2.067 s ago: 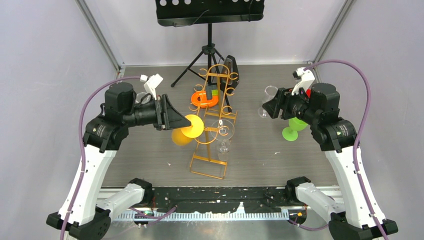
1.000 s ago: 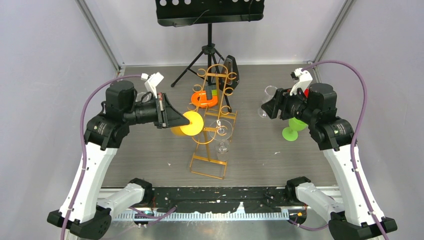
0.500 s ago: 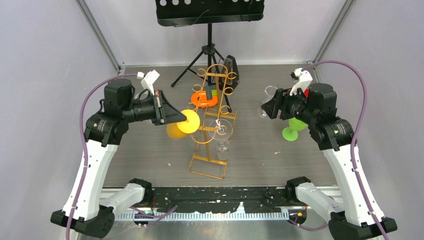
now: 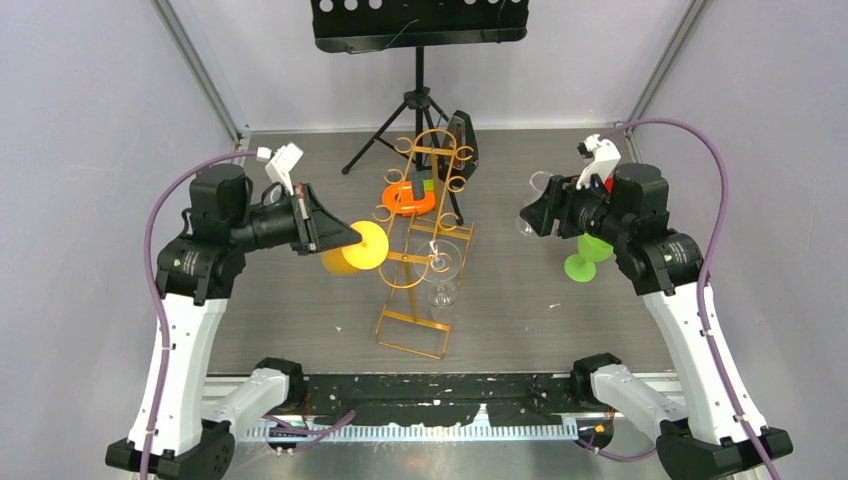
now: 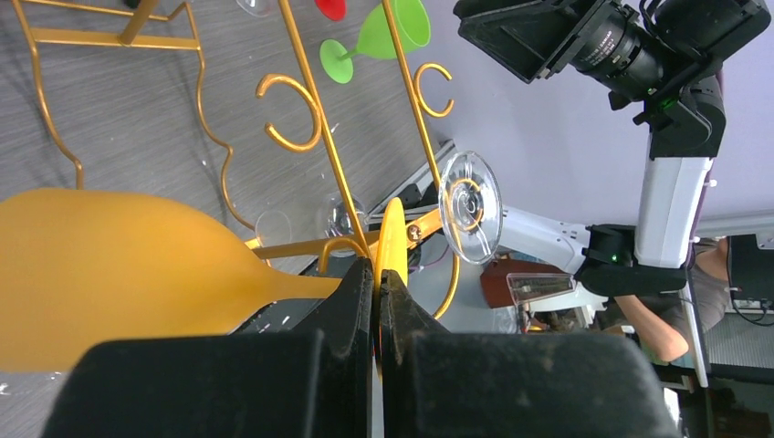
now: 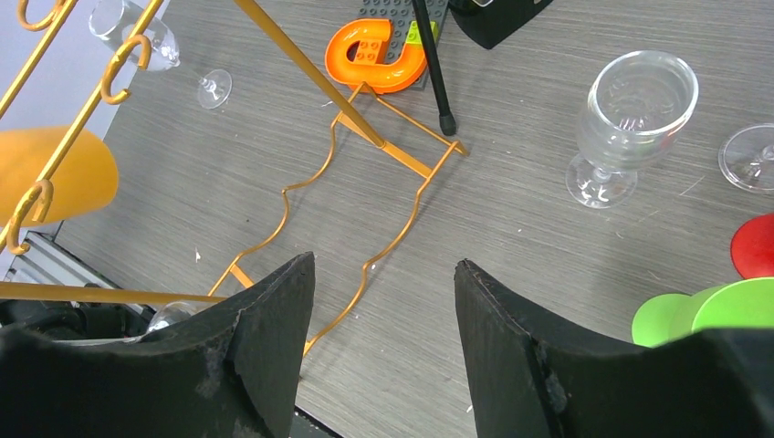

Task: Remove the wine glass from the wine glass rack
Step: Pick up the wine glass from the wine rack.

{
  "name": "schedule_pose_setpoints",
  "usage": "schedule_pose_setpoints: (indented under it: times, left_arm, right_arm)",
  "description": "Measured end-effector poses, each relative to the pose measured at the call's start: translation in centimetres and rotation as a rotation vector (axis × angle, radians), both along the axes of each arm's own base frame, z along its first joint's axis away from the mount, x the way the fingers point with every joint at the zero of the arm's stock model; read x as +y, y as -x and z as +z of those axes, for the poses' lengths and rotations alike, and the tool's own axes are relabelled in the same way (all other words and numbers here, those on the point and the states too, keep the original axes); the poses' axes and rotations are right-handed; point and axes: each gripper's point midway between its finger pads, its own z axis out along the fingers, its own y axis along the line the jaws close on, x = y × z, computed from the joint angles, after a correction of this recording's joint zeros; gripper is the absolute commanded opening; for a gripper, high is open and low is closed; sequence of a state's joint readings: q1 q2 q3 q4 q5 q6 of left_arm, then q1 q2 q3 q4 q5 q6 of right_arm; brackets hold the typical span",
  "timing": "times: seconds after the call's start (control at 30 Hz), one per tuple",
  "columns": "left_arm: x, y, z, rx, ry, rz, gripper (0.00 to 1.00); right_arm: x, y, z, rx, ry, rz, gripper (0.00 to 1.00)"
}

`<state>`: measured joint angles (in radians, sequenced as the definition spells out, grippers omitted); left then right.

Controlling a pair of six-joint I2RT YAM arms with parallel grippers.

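Grey tabletop (image 4: pixel 560 320) between pale walls, wine glass rack (image 4: pixel 412 259) at centre with open surface to its left and near edge; left tool (image 5: pixel 377 274) clenched on the stem of the yellow wine glass (image 4: pixel 365 250), held sideways just left of the rack; right tool (image 6: pixel 383 269) released, grasping nothing

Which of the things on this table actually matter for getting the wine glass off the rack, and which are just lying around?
Job: yellow wine glass, gripped by the left claw; wine glass rack.

Lying about: music stand; green glass; clear standing glass; orange block.
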<state>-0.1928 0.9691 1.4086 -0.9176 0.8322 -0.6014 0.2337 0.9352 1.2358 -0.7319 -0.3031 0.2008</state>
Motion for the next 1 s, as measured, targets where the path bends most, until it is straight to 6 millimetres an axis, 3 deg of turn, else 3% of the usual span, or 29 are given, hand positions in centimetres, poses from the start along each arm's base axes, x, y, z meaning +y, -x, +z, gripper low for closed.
schedule_pose_setpoints:
  times: [0.47,0.83,1.0]
  left_arm:
    - [0.9,0.9,0.8,-0.069,-0.037,0.023,0.00]
    - [2.2,3.2,6.5,-0.323,-0.069,0.056,0.00]
    - [2.5,4.3,8.0,-0.411,-0.083,0.045,0.00]
  right_arm:
    - [0.3,-0.1,0.6,0.001,-0.026,-0.003,0.68]
    - [1.5,0.7,7.4,-0.138,-0.121,0.063,0.69]
    - [2.3,1.4,9.4,-0.169,-0.163,0.109,0.68]
